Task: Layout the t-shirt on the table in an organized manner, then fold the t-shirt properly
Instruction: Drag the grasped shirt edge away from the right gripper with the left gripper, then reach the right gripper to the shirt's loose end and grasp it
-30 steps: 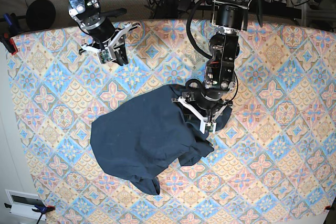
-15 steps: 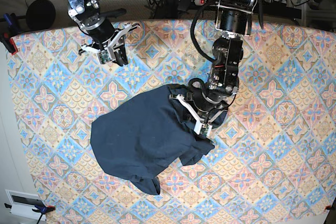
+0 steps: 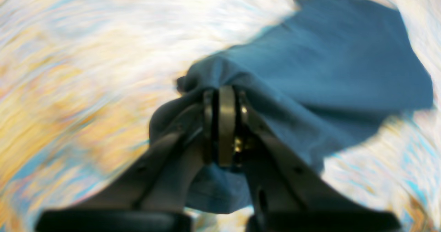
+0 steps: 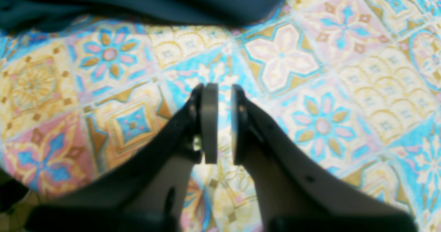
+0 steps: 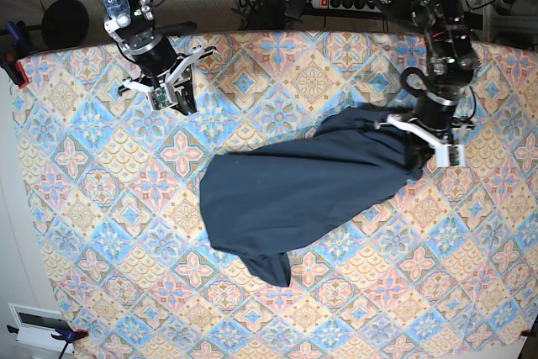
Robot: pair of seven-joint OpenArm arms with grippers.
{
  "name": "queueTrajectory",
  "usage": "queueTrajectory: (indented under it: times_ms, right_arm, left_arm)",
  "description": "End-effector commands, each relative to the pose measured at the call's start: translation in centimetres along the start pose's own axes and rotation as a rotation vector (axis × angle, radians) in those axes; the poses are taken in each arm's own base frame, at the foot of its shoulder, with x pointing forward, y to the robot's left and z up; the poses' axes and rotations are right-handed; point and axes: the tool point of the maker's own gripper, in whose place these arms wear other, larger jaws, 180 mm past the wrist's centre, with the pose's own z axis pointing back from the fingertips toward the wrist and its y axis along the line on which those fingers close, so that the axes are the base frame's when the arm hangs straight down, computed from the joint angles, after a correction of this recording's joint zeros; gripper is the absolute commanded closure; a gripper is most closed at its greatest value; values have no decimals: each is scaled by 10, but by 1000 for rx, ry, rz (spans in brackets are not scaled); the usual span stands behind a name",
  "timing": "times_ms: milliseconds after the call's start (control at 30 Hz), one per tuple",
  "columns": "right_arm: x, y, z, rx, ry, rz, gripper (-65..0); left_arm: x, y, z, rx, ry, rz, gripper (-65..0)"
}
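1. The t-shirt (image 5: pixel 298 191) lies on the counter (image 5: pixel 101 233), stretched in a long dark shape from its centre out to the base view's right, one loose corner pointing at the near edge.
2. The left claw (image 5: pixel 430 144) is clamped on the t-shirt's bunched right end; the left wrist view (image 3: pixel 222 97), though blurred, shows cloth gathered between its pads.
3. The right claw (image 5: pixel 166 94) sits at the far left, well apart from the t-shirt, its pads (image 4: pixel 209 122) nearly together with a narrow gap and nothing between them.
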Motion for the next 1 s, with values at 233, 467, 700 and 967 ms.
queueTrajectory:
  times_ms: [233,467,700,967]
  right_arm:
    - [28,36,-12,114,-78,29,-67]
    - [48,65,-36,230,-123,95,-112]
    - [54,71,-56,248,-129,110,-116]
    - [51,99,-90,304,-63,125,-188]
  left_arm:
    - [24,87,39,146,-96,123,0]
    - [-20,104,38,184,15,187,-70]
    - [-43,115,44,213,73,208,-258]
    - [-58,108,45,208,97,237,-283]
